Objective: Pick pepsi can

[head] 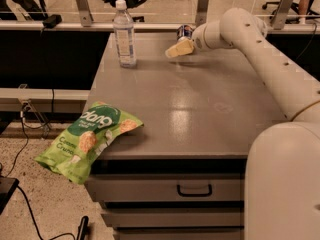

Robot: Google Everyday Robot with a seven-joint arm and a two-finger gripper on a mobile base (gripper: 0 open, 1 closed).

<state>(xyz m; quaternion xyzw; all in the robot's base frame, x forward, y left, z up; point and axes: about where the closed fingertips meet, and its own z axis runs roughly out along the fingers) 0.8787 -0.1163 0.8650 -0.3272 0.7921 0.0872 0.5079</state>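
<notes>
The pepsi can [184,32] is a small dark-blue can with a silver top. It stands upright near the far edge of the grey table [200,114], right of the middle. My gripper [178,48] reaches in from the right on the white arm [260,54]. It hangs just in front of and slightly left of the can, close above the tabletop. It hides the can's lower part. I cannot tell whether it touches the can.
A clear water bottle [124,34] with a white cap stands at the far left of the table. A green chip bag [87,139] hangs over the front left corner. A drawer handle [194,189] shows below the front edge. A rail runs behind the table.
</notes>
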